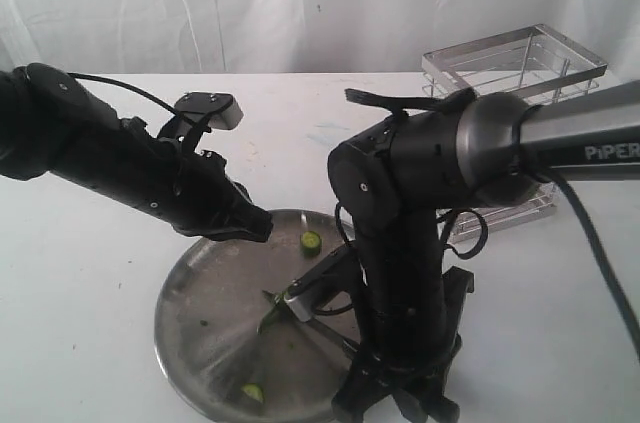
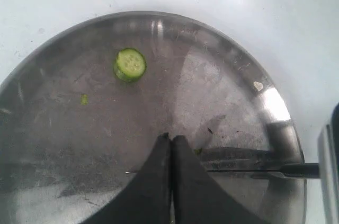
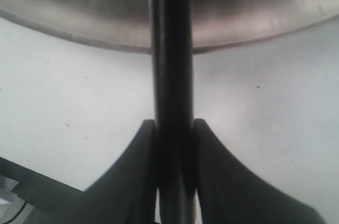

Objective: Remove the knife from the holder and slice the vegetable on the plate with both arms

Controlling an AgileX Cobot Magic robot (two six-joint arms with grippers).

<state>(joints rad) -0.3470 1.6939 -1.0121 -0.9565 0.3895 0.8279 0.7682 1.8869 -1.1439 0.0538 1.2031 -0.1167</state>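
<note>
A white tabletop (image 1: 80,273) meets a draped white backdrop (image 1: 300,3)

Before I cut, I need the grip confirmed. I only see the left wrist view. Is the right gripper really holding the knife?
Observer: Yes, the right gripper is closed on the knife.
Operator: Any slices outside my view?
Observer: One slice lies on the plate, by the rim nearest the exterior camera.
Operator: Where's the holder?
Observer: The holder stands behind the right arm in the exterior view.
</note>
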